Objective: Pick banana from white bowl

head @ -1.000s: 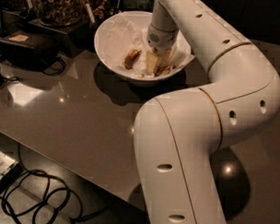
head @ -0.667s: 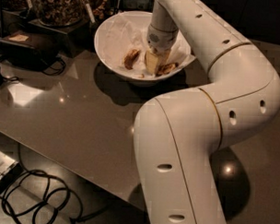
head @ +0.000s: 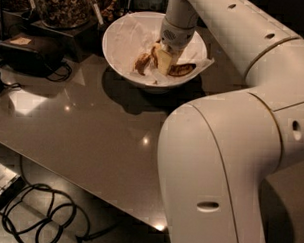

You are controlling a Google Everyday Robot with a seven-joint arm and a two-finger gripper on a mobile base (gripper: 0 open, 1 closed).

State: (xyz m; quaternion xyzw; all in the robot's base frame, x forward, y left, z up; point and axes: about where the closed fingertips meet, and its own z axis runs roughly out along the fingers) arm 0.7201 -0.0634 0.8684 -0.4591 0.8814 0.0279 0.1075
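The white bowl point(head: 119, 42), lined with crumpled white paper, stands at the far middle of the table. The banana point(head: 183, 70), dull yellow with brown patches, lies at the bowl's right inside wall, partly hidden by my gripper. A short brown banana chunk point(head: 142, 63) lies left of it. My gripper point(head: 164, 60) reaches down into the bowl from above, between the chunk and the banana, low and close to the paper lining.
My large white arm point(head: 220, 161) fills the right foreground and hides the table's right side. A black device point(head: 29, 51) with a cord and jars of nuts point(head: 61, 8) stand at the back left. Cables point(head: 43, 217) lie on the floor below the table's front edge.
My gripper has shifted slightly left and up inside the bowl. The banana has shifted, and the chunk lies about where it was.
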